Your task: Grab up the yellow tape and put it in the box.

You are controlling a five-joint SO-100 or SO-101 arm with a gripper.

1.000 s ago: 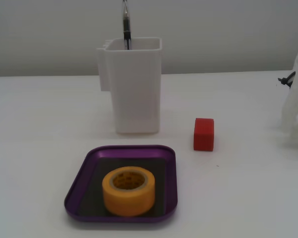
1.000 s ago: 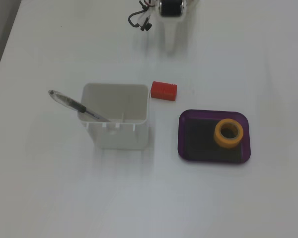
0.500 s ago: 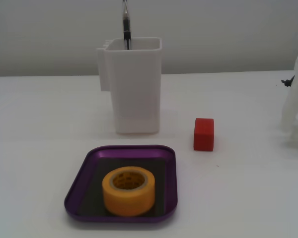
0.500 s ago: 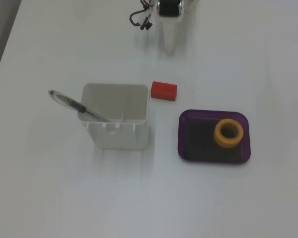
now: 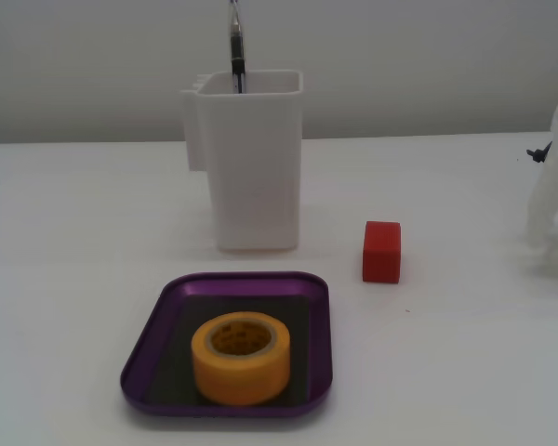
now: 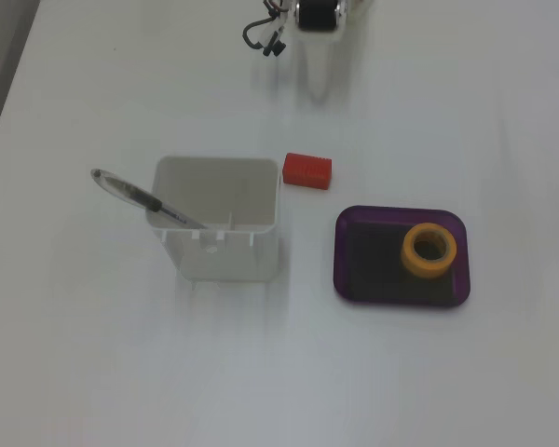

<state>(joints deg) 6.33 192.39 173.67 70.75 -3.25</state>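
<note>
Sitting flat in the box (image 5: 140, 357), the tape (image 5: 241, 358) looked placed; end effector (image 6: 317, 70) state couldn't be told at the surface (image 6: 121, 372) edge, so I'd just keep the arm clear.

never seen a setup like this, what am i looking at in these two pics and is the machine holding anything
Both pictures show one white table at the same moment, taken by two cameras that stand still. One looks across the table from low down; the other looks down from above.

The machine is a small robot arm. Only a white part of it shows, at the right edge of the low view and the top of the high view. Its gripper is not visible, so nothing can be seen held.

On the table lie a shallow purple tray, with a roll of yellow tape lying flat inside it, a small red cube beside the tray, and a tall white container with a pen leaning in it.
</note>
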